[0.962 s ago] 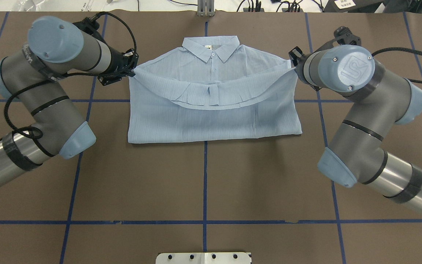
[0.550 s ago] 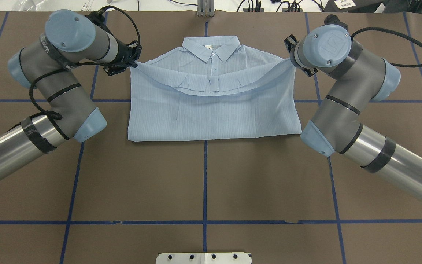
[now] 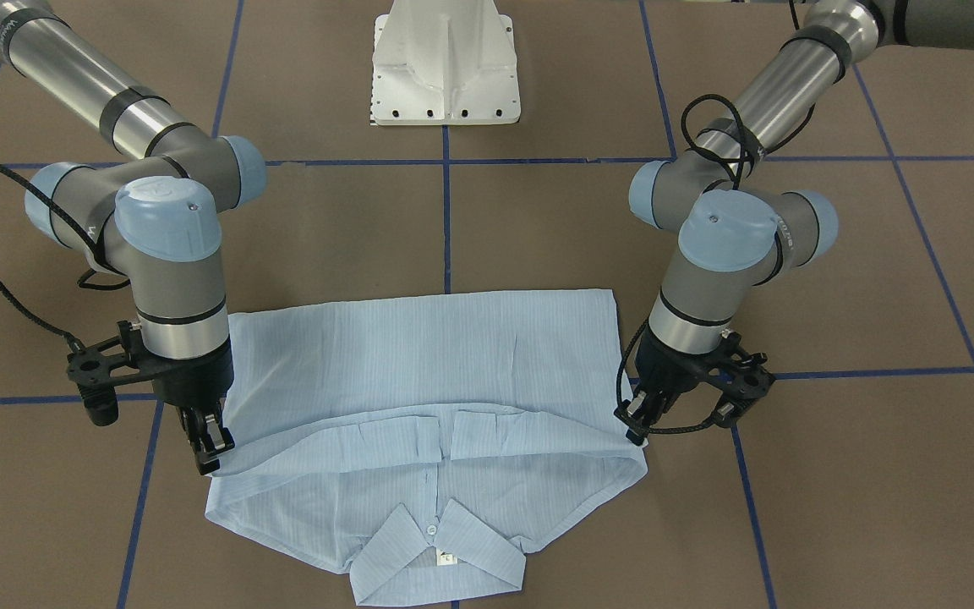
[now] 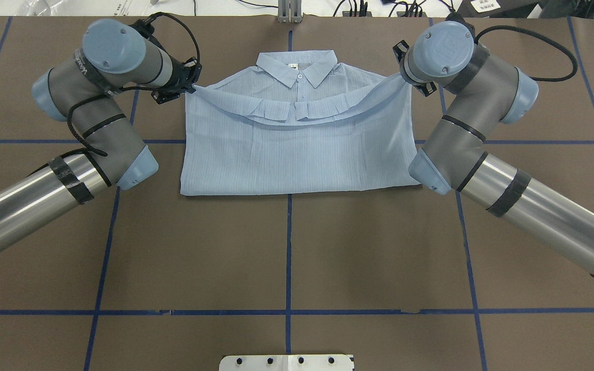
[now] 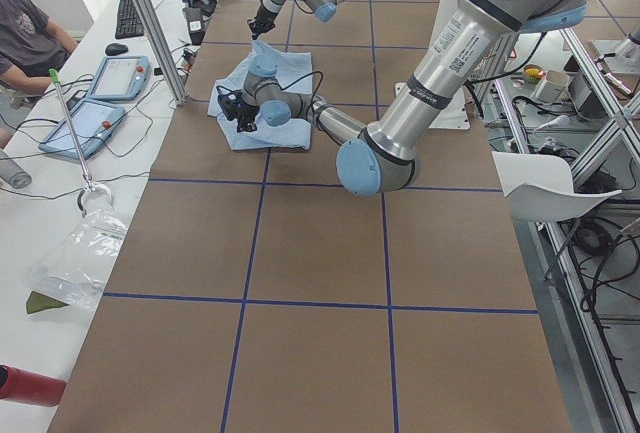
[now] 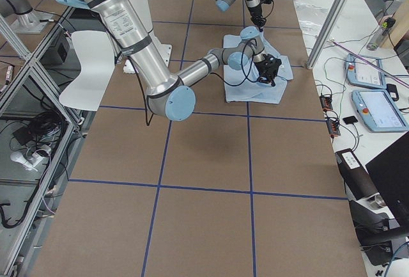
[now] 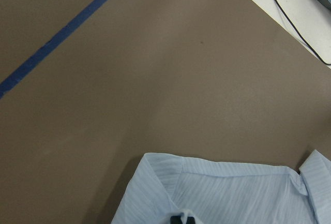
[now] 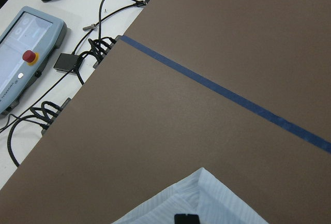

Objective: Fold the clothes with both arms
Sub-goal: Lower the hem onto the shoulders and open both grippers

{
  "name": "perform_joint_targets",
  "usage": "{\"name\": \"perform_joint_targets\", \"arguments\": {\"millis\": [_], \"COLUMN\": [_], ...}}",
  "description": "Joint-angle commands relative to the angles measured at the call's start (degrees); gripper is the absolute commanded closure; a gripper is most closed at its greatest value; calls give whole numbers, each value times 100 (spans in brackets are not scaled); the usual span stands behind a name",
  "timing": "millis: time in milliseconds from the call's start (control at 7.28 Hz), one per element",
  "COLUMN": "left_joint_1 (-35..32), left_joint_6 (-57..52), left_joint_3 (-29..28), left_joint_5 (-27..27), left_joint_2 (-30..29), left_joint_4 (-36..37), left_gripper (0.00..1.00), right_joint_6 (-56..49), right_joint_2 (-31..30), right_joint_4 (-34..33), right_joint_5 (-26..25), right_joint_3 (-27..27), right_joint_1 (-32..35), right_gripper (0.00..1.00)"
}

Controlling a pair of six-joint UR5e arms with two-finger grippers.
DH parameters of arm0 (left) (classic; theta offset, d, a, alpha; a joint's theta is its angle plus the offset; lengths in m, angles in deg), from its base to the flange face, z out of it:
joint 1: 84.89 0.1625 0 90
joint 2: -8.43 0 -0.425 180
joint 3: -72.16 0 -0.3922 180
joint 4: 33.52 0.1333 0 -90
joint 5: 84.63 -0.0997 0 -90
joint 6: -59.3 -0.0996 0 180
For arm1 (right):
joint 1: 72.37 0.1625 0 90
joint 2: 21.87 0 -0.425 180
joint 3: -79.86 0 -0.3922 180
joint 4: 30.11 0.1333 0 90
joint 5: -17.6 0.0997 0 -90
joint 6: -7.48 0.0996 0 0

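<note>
The pale-blue striped shirt [image 4: 297, 154] lies flat on the brown table, collar [image 4: 297, 69] at the far side. Its lower part is doubled over the body, and the hem sags in an arc just short of the collar. My left gripper [image 4: 190, 88] is shut on the hem's left corner; it also shows in the front view [image 3: 637, 427]. My right gripper [image 3: 210, 452] is shut on the other corner and is mostly hidden under its wrist in the overhead view [image 4: 406, 78]. Both corners are held slightly above the table. Each wrist view shows a pinched shirt corner [image 7: 217, 193] [image 8: 201, 198].
The white pedestal base [image 3: 445, 63] stands at the robot's side of the table. Blue tape lines [image 4: 287, 247] cross the brown surface. Tablets and cables [image 6: 367, 72] lie on a bench beyond the far edge, where a person [image 5: 25, 23] sits.
Both grippers have carried the hem corners farther from the robot, toward the collar. The hem's arc has moved up over the shirt body and both arms have stretched forward.
</note>
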Motion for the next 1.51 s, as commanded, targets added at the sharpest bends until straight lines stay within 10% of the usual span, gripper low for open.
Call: {"name": "perform_joint_targets", "arguments": {"millis": [0, 550, 824, 1374], "left_joint_1": [5, 5, -4, -39], "left_joint_6": [-11, -55, -55, -55], "left_joint_3": [-360, -379, -344, -159], "left_joint_5": [-63, -63, -55, -37], "left_joint_2": [-57, -49, -49, -14], "left_joint_4": [-284, -303, -329, -365], "left_gripper": [100, 68, 65, 65], "right_joint_6": [-12, -29, -3, 67], "right_joint_2": [103, 103, 190, -445], "right_joint_4": [594, 659, 659, 659], "right_joint_5": [-1, -27, -36, -1], "right_joint_3": [628, 815, 816, -188], "right_joint_1": [4, -31, -22, -389], "right_gripper": [100, 100, 70, 54]}}
